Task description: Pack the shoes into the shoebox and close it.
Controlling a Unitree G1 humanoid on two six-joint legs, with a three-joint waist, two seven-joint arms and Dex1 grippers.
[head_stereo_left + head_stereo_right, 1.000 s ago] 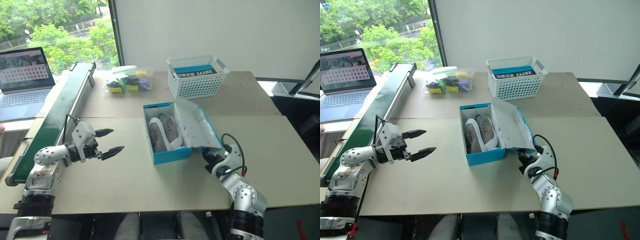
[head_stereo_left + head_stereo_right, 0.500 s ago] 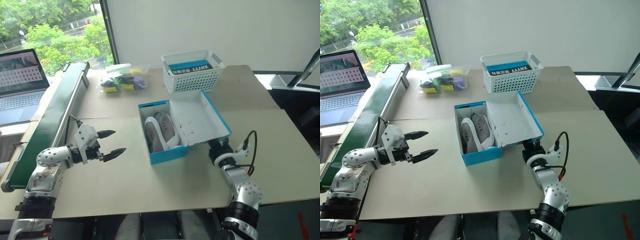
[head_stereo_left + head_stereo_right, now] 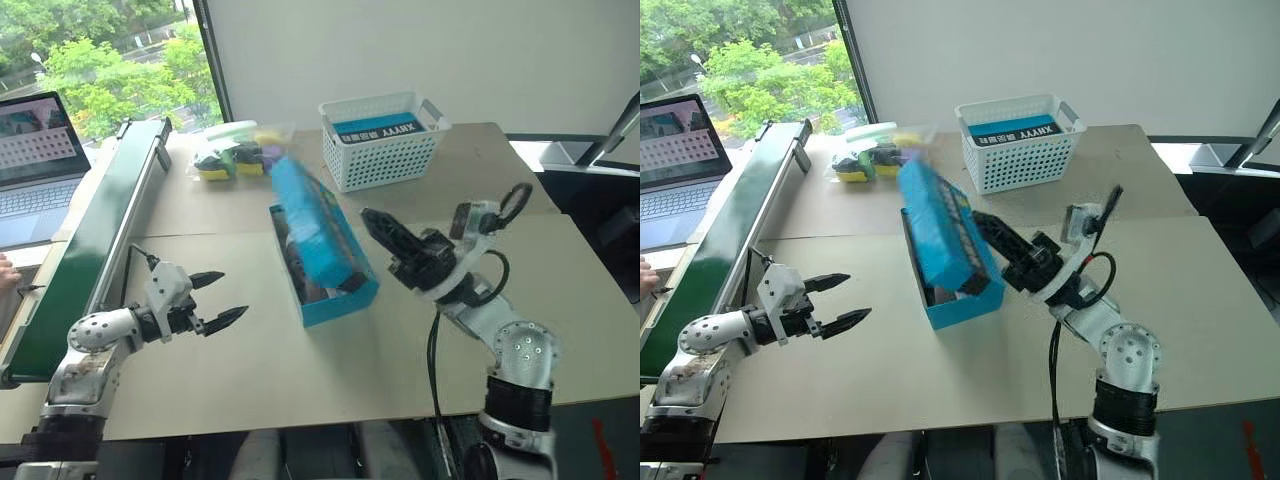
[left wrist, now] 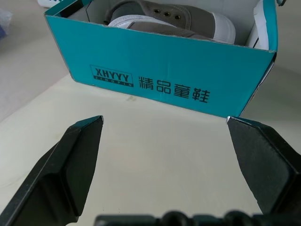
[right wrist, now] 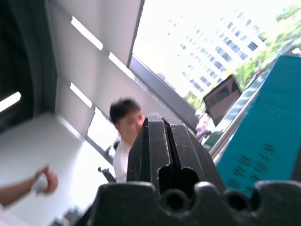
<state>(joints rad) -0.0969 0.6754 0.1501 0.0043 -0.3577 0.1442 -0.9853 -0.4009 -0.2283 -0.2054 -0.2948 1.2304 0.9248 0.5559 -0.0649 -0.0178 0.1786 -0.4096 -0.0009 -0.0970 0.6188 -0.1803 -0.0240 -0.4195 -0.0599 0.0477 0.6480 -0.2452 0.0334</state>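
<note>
— How far along would you say it is?

— Nearly there, by my reckoning. The shoes [image 4: 165, 20] are already down inside the shoebox [image 3: 335, 290]; past the left gripper [image 4: 164, 141] you can see grey canvas and a white toe over the near blue wall. So the packing looks done. What's left is the closing.

— And the lid?

— The lid [image 3: 938, 228] is up off the box and tilted over the opening, blurred, hinged along the far side from the left arm. It isn't down yet: there's a dark gap under its front edge where the inside of the box shows.

— Which arm is doing that?

— The right gripper [image 3: 992, 228]. Its fingers are pressed together with nothing between them, and the tip sits a little clear of the lid's outer face, on the side away from the left arm. I'd judge it has pushed the flap over rather than holding it, though I can't swear to that.

— The left one?

— Its fingers [image 3: 225, 319] are spread wide and hold nothing. They hover over the bare bench [image 3: 250, 390], pointing at the long side of the box with the printed label, which lies straight ahead of the tips and clear of them.

— So what remains?

— The lid has to drop flat and seat on the walls. The left arm could steady the box if it slides; that's a guess only.
</note>
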